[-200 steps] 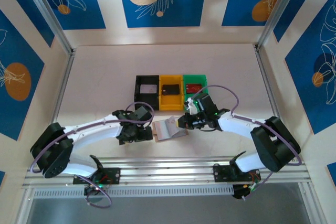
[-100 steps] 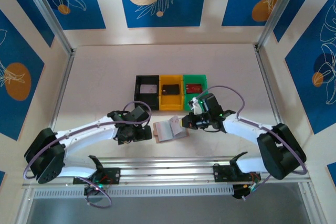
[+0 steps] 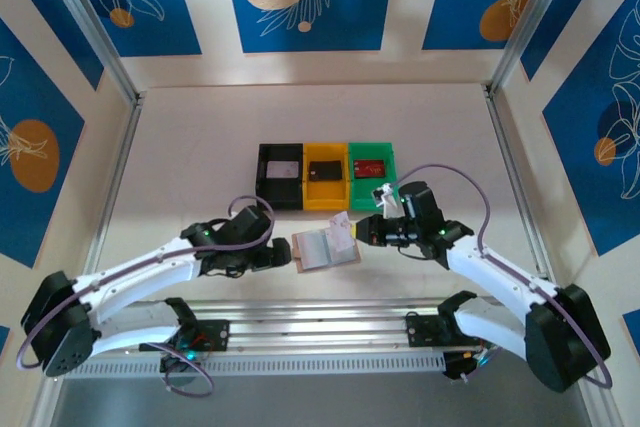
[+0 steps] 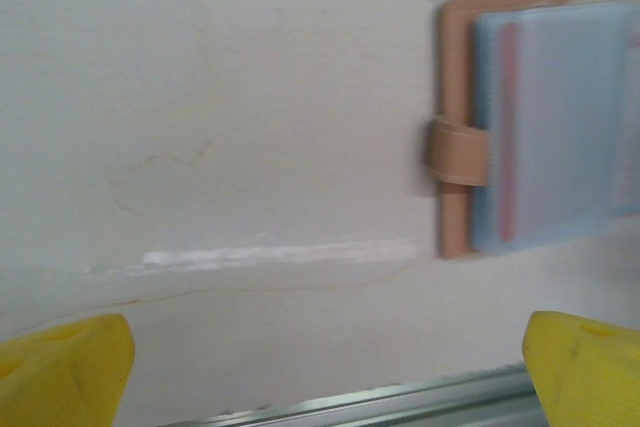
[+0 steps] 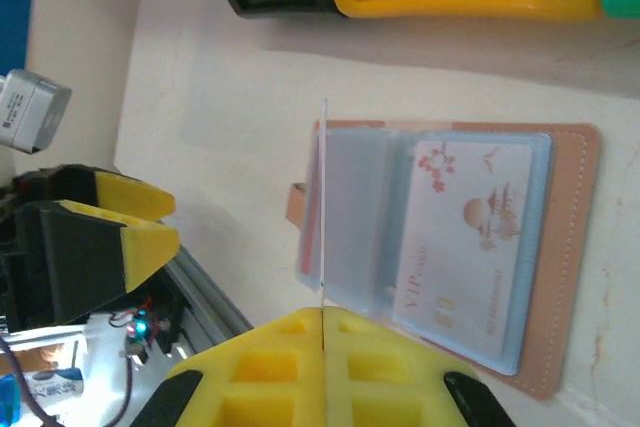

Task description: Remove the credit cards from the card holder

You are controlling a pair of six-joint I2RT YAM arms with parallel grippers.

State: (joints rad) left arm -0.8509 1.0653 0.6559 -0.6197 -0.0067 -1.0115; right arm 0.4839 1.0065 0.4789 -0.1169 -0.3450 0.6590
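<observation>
Holder [image 3: 322, 249] lies open and flat on the counter [image 3: 200, 167], near its front edge, between the two end effectors and just in front of the bins

Right end effector [image 5: 323, 327] is closed on a thin pale card [image 3: 342, 224], pinched at one edge. The card stands upright, edge-on in the right wrist view, raised over the holder's far right side; can't tell if its far end still touches a pocket

Left end effector [image 4: 320, 367] is wide open and holds nothing. It sits low over the counter just left of the holder, apart from it

Snap tab [image 4: 458, 152] sticks out of the holder's left edge, toward the left end effector. Inside are grey-blue pockets [image 5: 355, 207]. A VIP card [image 5: 470, 247] with blossom print sits in the right one, and a red strip [image 4: 508, 127] shows at the edge of a left one

Three bins stand touching in a row behind the holder:
- black bin [image 3: 280, 197], left, with a grey card [image 3: 284, 168]
- yellow bin [image 3: 325, 202], middle, with a dark card [image 3: 324, 170]
- green bin [image 3: 390, 162], right, with a red card [image 3: 370, 167]
</observation>
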